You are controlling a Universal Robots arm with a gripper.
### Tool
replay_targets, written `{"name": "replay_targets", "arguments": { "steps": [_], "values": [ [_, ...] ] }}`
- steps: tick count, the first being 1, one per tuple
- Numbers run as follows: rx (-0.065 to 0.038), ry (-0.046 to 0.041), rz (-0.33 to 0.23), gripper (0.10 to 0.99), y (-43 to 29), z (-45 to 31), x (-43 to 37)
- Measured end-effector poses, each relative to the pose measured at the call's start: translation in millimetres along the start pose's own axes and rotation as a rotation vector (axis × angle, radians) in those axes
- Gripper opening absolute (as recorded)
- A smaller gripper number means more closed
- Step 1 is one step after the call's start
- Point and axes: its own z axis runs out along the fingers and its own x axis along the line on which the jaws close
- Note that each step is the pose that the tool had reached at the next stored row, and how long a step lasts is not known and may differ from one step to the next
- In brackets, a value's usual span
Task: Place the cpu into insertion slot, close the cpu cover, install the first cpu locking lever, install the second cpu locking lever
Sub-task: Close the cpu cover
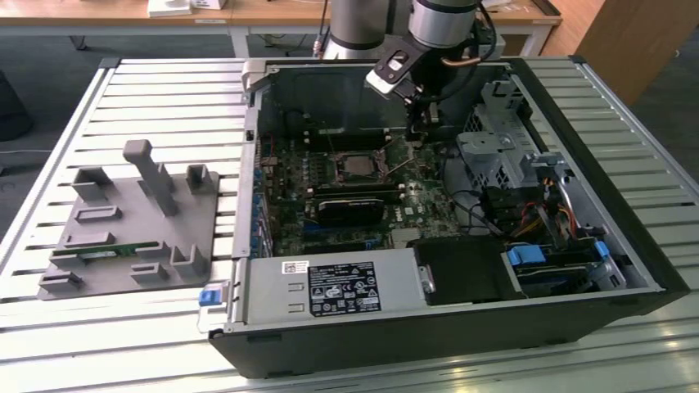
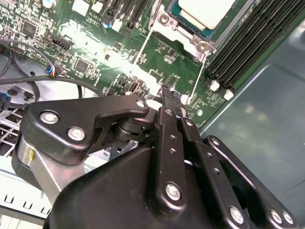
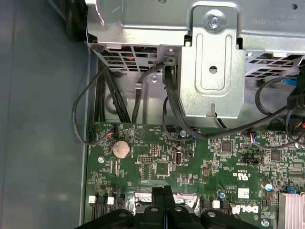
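1. Starting closest in, at the gripper (image 2: 167, 93): fingers (image 2: 164, 124) clenched flat against each other, with nothing visibly pinched between them. Hanging low over the green board (image 3: 157, 157), up by the far wall of the case (image 1: 437, 327).
2. Just beside the tips, spotting a thin wire cpu locking lever (image 2: 194, 88), apparently loose rather than hooked down. Same deal with the second cpu locking lever (image 2: 143, 47) along the socket's other side.
3. Biggest worry from here: skidding off that round, springy wire and jabbing the tiny parts on the board. Down to narrow shut tips pushing on a thin rod, probably. Could also snag the black cables (image 3: 81, 119) at the board's edge if coming in crooked.
4. A bit further out: the cpu (image 2: 205, 9), already sitting in the insertion slot (image 1: 336, 166), mid-board and closer to the case's far wall than to its near one. Small, flat and square, with a pale silvery face, looking level.
5. Around it, the cpu cover (image 2: 164, 19), a thin silvery frame seemingly folded down, the chip's face showing through its window.
6. Past that, long black memory slots (image 2: 238, 43) near the board's edge.
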Motion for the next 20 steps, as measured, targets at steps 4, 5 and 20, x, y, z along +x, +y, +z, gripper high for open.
{"name": "replay_targets", "arguments": {
  "steps": [4, 5, 20],
  "values": [
    [0.002, 0.0000, 0.000, 0.106, 3.5, 1.1, 0.3],
    [0.003, 0.0000, 0.000, 0.106, 4.6, 1.5, 0.4],
    [0.016, 0.0004, 0.000, 0.106, 21.9, 7.3, 1.0]
  ]
}}
